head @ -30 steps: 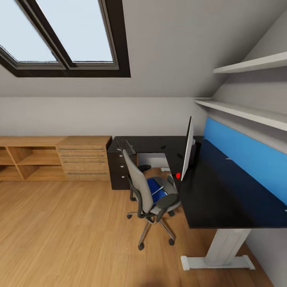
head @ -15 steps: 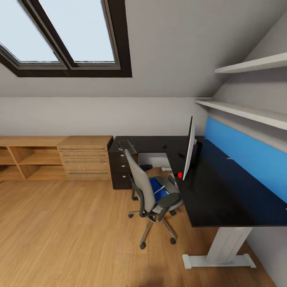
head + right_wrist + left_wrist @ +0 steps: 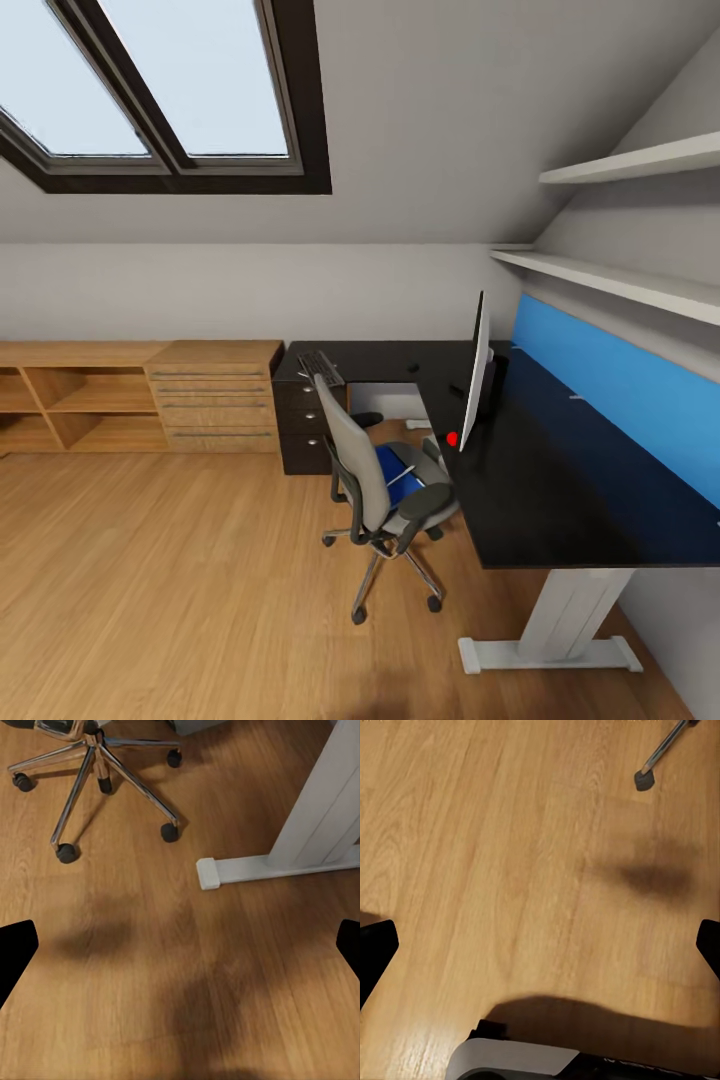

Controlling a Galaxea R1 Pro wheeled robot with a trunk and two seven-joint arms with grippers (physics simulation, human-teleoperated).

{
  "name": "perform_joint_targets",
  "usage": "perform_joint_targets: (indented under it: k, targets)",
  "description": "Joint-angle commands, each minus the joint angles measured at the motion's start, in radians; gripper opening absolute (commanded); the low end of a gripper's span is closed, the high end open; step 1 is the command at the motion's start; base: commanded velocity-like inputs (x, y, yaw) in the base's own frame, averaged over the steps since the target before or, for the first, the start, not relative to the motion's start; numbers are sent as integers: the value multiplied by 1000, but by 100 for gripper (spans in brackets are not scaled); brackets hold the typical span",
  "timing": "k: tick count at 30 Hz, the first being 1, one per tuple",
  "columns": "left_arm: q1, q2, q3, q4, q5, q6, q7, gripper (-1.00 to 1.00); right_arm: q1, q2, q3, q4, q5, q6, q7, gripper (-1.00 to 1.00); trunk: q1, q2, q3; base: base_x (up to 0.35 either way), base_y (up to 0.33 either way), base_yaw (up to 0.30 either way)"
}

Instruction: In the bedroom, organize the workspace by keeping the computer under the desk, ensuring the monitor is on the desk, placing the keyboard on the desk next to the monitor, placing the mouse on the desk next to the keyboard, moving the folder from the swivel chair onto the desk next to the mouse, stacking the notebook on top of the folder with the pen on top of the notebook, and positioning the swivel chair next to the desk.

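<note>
Approaching the swivel chair [image 3: 375, 490], both claws wide and empty.
Roll closer, then reach the folder [image 3: 392, 466] ahead of the right claw [image 3: 180, 937], avoiding armrests.

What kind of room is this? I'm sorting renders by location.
Probably an attic home office or study: slanted ceiling with a dark-framed skylight, an L-shaped glossy black desk and a grey upholstered swivel chair.
</note>
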Motion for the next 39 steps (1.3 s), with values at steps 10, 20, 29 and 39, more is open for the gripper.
perform_joint_targets:
  k: [10,20,29,39]
  targets:
    - [-1,1,0,-1,5,-1,10,100,-1,-2,-1,-49,0,9,-5,100,39,-71,-33,0,0,0]
    - [-1,0,3,-4,9,4,13,100,-22,-3,-1,-165,0,175,-5,100,77,-141,-64,0,0,0]
    - [-2,-13,3,-31,11,15,17,100,-123,-8,-1,-212,0,380,-1,100,111,-204,-92,0,0,0]
    - [-6,-41,2,-211,9,279,104,100,-259,-8,-2,-211,1,405,-1,100,150,-274,-124,0,0,0]
